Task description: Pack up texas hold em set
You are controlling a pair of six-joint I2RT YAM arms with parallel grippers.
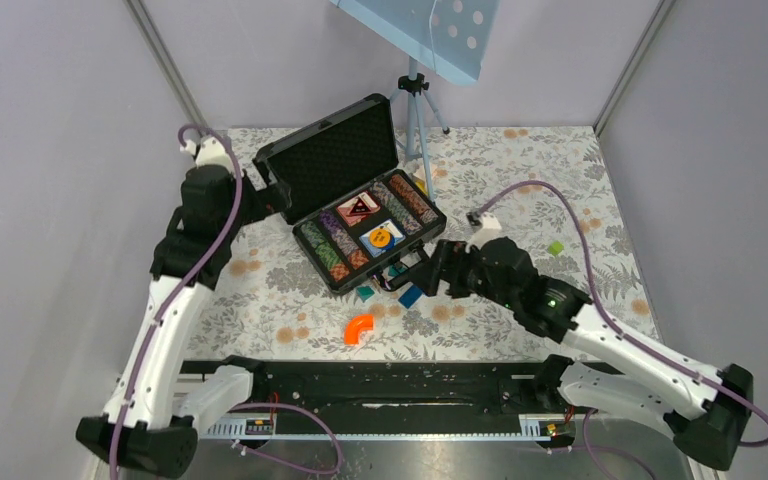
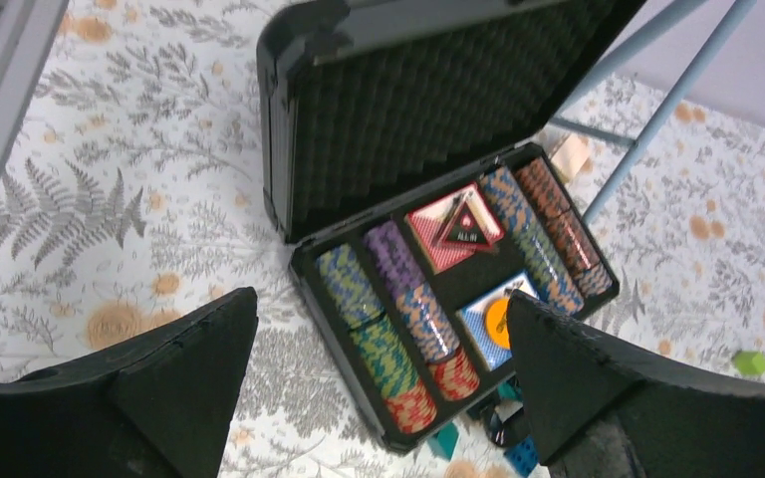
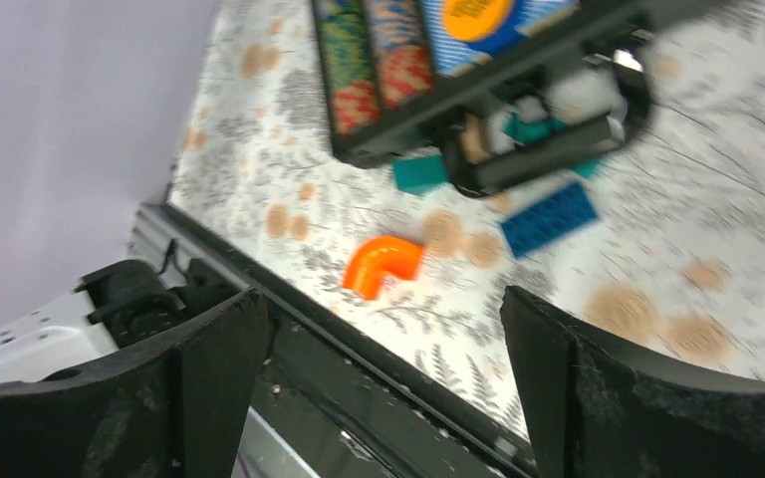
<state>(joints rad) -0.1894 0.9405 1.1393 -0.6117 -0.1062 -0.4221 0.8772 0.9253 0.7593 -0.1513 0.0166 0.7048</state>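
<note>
One black briefcase (image 1: 332, 160); inside, four rows of striped chips (image 2: 413, 299), one red deck (image 2: 428, 244), one blue deck (image 2: 476, 334). Outside, one orange curved piece (image 1: 359, 328), one green block (image 1: 556, 247).

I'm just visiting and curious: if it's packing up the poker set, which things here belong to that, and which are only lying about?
Poker set: black case, chip rows, red deck, blue deck.
Lying about: orange curved piece, teal block, blue block, small green block, tripod.
</note>
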